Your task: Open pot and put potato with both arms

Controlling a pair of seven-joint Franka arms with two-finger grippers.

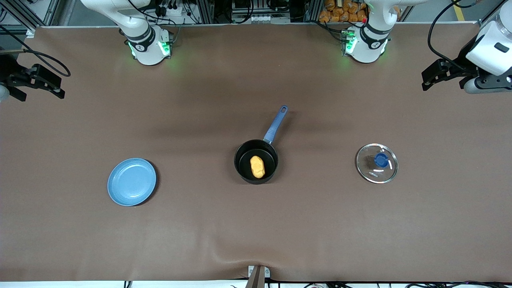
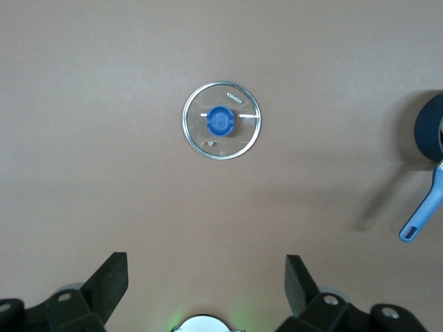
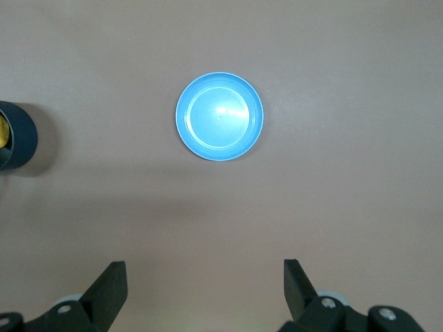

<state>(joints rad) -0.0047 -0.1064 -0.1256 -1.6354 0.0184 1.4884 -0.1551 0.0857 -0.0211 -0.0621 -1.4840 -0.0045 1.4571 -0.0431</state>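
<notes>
Yellow potato (image 1: 257,167) already sits in the pot (image 1: 256,161), lid (image 1: 377,163) off; keep left gripper (image 2: 205,280) and right gripper (image 3: 205,283) spread, high, at the table ends.

- A small printed brand mark is seen on the glass lid (image 2: 222,121), near its rim at about one o'clock; its letters cannot be read.

Brown cloth covers the tabletop (image 1: 256,232), creased at the camera-side edge. Metal frame rails (image 1: 208,10), cables and orange bags (image 1: 340,10) line the edge by the bases.
</notes>
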